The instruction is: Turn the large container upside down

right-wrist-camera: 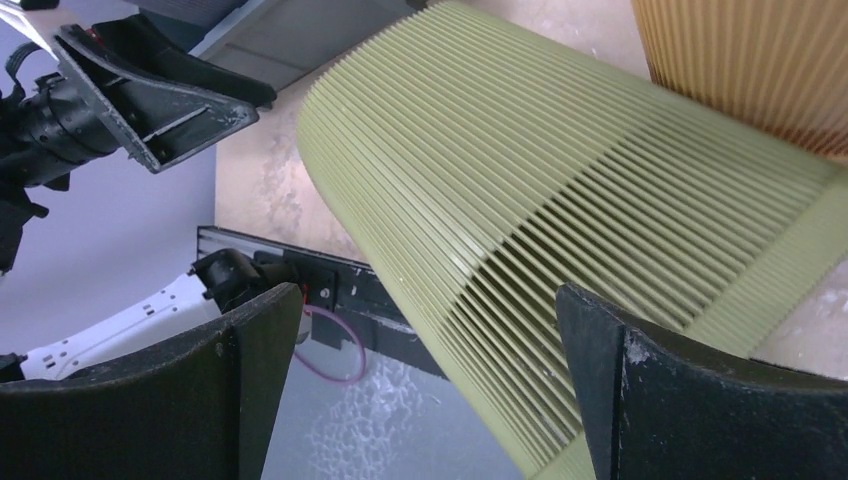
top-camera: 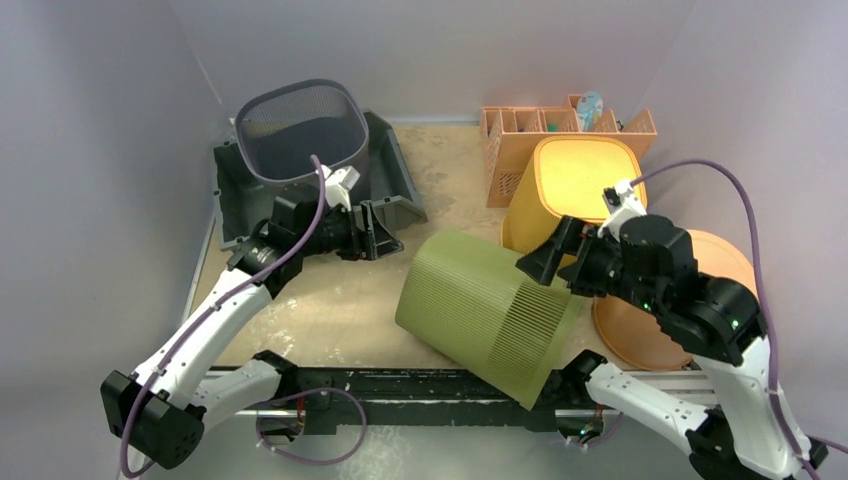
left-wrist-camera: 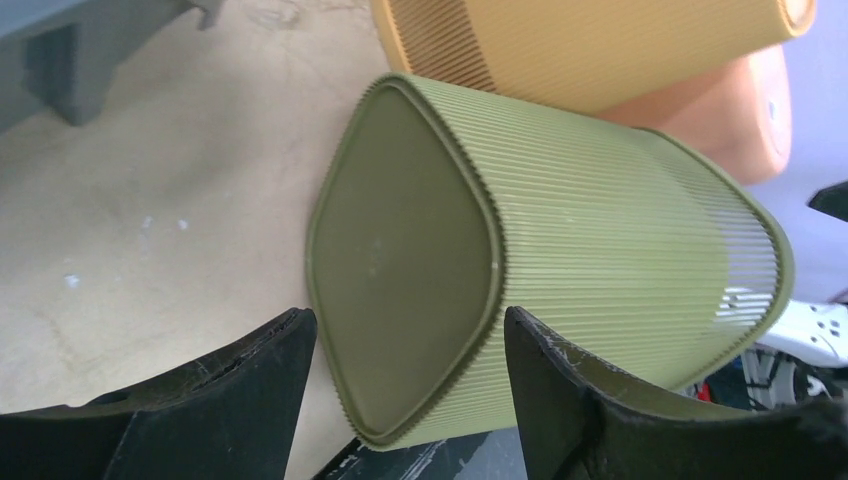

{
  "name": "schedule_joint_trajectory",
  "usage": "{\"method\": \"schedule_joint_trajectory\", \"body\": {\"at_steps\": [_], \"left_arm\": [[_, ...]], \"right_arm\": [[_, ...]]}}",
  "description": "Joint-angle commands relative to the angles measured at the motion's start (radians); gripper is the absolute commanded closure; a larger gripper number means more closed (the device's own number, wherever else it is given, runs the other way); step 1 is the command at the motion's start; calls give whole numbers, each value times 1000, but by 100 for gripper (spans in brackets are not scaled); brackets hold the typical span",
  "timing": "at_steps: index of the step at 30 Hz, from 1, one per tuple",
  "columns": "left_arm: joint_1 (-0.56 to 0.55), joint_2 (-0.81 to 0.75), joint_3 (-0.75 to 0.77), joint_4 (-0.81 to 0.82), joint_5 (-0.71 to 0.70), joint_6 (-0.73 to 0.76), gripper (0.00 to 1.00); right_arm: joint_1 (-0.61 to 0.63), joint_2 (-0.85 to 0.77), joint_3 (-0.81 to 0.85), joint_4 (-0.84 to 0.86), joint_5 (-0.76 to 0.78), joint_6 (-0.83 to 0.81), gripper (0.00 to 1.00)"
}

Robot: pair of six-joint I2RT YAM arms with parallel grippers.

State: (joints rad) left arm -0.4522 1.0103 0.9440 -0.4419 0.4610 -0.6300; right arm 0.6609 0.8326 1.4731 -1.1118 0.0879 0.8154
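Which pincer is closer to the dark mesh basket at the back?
Left. The left pincer sits just in front of the mesh basket; the right pincer is far off to the side, over the green ribbed bin.

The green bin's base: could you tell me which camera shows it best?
Left wrist: the base squarely faces that camera. Top external shows only the ribbed side of the green bin; right wrist likewise.

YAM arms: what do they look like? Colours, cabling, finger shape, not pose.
Left arm and right arm: white links, black joints and bases. A purple cable loops along each. Left gripper and right gripper have black, wedge-shaped fingers with scuffed edges.
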Motion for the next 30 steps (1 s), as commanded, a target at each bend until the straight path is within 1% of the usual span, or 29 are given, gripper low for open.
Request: {"method": "schedule_joint_trajectory", "body": {"at_steps": [1,4,6,9,16,20,23,30], "left_arm": [[-61,18,-11,128,49,-12,31],[-84,46,-48,181,52,-24,31],[-85,60,-63,208,89,-31,31],[-85,84,-49,183,126,-6,31],[-93,121,-51,218,181,-5,35],[-97,139,-38,143,153,58,36],[-97,150,-40,105,126,79,37],[-97,176,-71,114,105,81,37]], "right_arm": [[1,-23,-55,-43,29,98,0],[1,-36,-60,-43,59,117,0],[1,-54,-56,-43,80,128,0],[2,-102,-68,-45,109,161,0],[1,-218,-134,-43,182,244,0],[2,-265,-190,-43,193,266,0],[2,-308,-217,-43,232,308,0],[1,-385,-217,-43,351,357,0]]}}
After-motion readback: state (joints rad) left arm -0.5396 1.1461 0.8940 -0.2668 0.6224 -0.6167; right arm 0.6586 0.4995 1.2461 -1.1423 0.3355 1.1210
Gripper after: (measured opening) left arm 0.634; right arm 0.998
